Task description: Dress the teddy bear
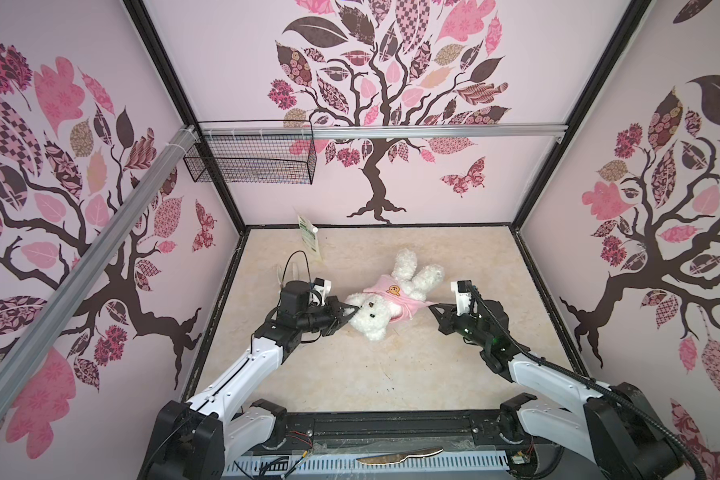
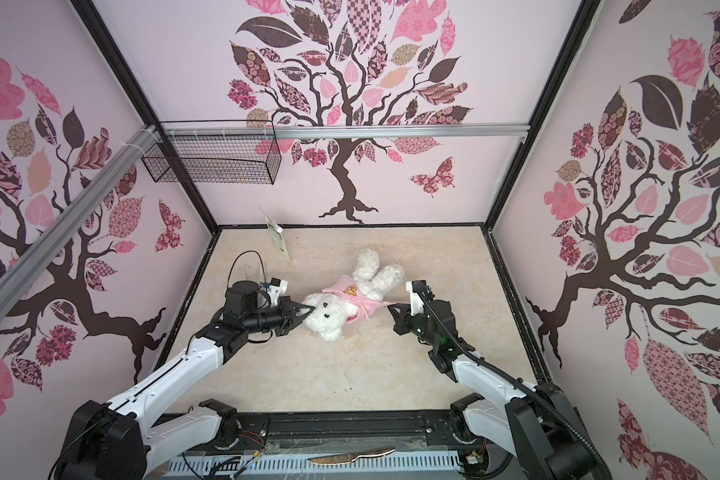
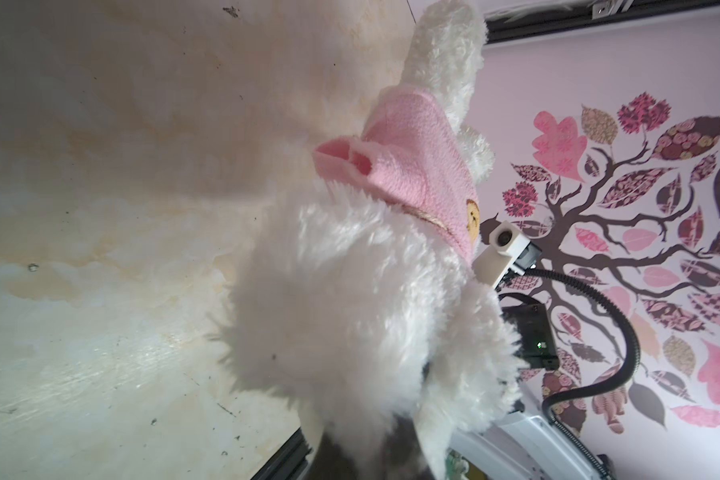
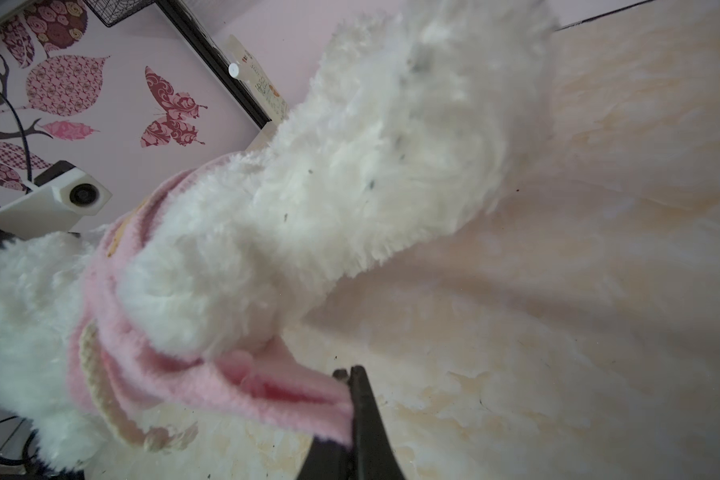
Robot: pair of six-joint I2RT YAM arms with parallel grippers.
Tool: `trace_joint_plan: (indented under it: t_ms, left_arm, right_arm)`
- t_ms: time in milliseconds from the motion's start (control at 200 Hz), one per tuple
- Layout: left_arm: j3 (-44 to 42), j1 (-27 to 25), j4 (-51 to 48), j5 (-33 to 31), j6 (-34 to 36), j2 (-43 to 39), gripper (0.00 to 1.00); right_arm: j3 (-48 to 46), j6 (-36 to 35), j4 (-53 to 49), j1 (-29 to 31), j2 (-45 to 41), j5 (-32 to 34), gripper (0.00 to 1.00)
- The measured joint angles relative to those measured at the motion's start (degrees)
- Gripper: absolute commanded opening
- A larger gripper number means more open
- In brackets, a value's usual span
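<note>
While your right pincer [image 4: 351, 376] has its two dark fingers pressed together on the edge of the pink hoodie [image 4: 242, 386], that cloth is drawn out in a point from the teddy bear [image 1: 373, 320] toward it. You can see this in both top views.

Your left pincer [image 1: 352, 312] sits against the teddy bear's head on the opposite side. Its fingers are together and buried in the white fur, so you cannot see the tips in the left wrist view.

The teddy bear lies on its back between the two pincers, near the middle of the table [image 1: 350, 374]. Its head points toward the left arm and its legs toward the back wall. The hoodie covers its body, with the orange patch facing up.

Beyond your left pincer, a flat packet with a white cap [image 1: 310, 239] leans at the back wall. High above that packet a wire basket [image 1: 250, 156] hangs from the metal rail, and you can see the wallpaper through its mesh. On the near side of the teddy bear, a knife [image 1: 400, 457] lies on the front edge between the arm bases.
</note>
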Motion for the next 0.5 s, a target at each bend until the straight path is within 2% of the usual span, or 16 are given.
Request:
trace_joint_plan:
  t_ms: [260,355,500]
  left_arm:
    - [4.72,-1.07,-9.33,-1.92,16.70,-0.02,0.00]
    - [6.05,-3.43,-11.47,-6.10,21.90,-0.26,0.00]
    - [6.86,-9.49,-14.38,-15.47,29.20,-0.31,0.00]
  right_arm:
    - [-0.35,5.38,0.31,-5.20,2.08,-7.78,0.00]
    - [-0.35,5.95,1.25,-5.09,1.92,-9.33,0.00]
    - [-0.35,4.72,-0.48,-3.10,-0.48,-8.17,0.00]
